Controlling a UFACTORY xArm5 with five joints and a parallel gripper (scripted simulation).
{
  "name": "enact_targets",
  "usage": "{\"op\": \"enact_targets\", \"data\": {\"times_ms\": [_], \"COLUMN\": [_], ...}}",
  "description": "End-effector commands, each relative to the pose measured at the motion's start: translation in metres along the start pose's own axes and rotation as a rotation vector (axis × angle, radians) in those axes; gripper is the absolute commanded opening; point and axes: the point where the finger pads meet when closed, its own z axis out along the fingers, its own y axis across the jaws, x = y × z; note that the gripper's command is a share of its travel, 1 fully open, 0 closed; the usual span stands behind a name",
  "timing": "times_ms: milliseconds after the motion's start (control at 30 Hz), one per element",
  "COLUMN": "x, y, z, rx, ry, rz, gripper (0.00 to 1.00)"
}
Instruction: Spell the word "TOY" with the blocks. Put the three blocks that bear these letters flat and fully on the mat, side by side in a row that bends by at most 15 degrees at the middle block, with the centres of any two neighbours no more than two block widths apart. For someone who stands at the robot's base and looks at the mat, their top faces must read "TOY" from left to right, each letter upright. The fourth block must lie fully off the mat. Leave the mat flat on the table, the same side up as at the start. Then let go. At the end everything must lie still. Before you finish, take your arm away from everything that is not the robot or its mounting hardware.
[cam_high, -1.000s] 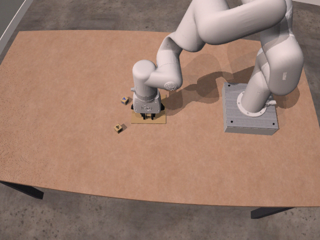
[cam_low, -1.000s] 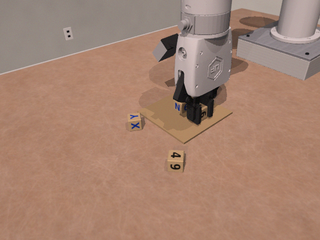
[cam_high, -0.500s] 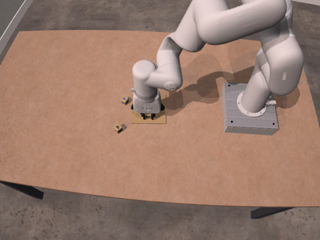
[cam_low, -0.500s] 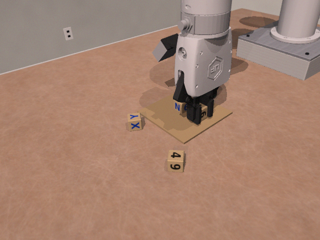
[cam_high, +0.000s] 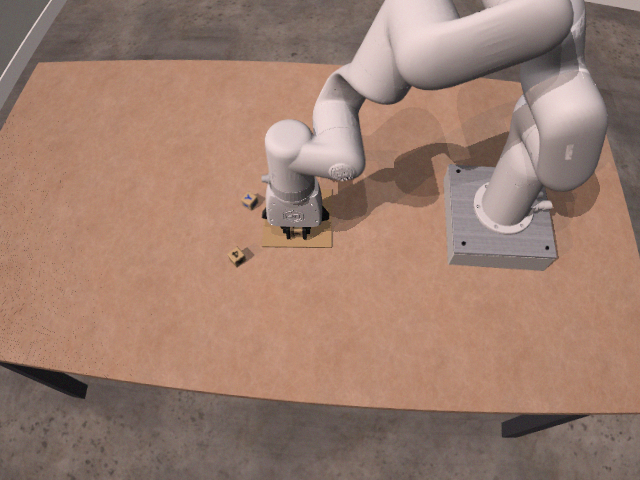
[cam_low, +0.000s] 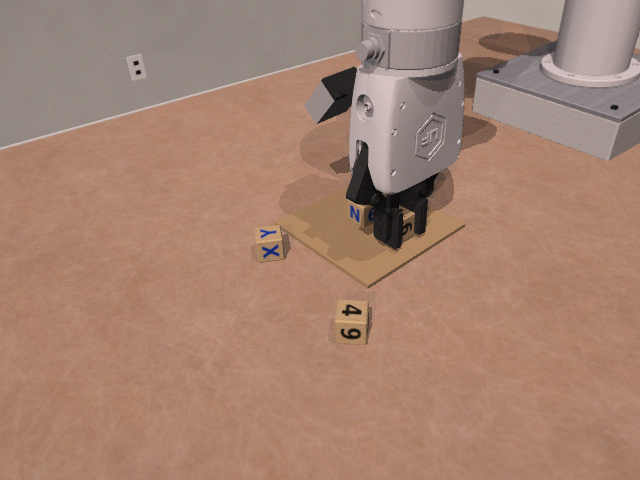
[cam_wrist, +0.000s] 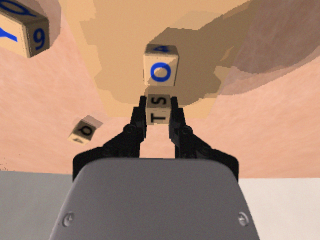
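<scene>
My gripper (cam_high: 296, 233) (cam_low: 408, 235) (cam_wrist: 158, 105) is shut on the T block (cam_low: 407, 228) (cam_wrist: 158, 118), down at the mat (cam_high: 323, 241) (cam_low: 368, 273). In the wrist view its T points left, upright for a reader at the base; its S side faces the O block. The O block (cam_low: 355, 213) (cam_wrist: 161, 72) stands on the mat to the reader's right, a narrow gap away, and is hidden in the top view. The Y block (cam_high: 249, 200) (cam_low: 268, 242) (cam_wrist: 12, 35) lies Y up on the table beyond the mat. The fourth block (cam_high: 236, 256) (cam_low: 351, 321) (cam_wrist: 82, 131) lies 4 up off the mat.
The robot's base plate (cam_high: 498, 248) (cam_low: 547, 111) is on the right in the top view, with the arm reaching over the table (cam_high: 155, 310) to the mat. The gripper body overhangs the O block. The Y block is close to the mat's far edge.
</scene>
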Motion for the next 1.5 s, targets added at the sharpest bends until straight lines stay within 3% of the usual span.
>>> {"op": "enact_targets", "data": {"times_ms": [0, 1467], "x": [-0.0001, -0.0003], "y": [-0.0013, -0.0012], "z": [-0.001, 0.0034], "rx": [0.003, 0.003], "ry": [0.0, 0.0], "rz": [0.0, 0.001], "gripper": [0.21, 0.21]}}
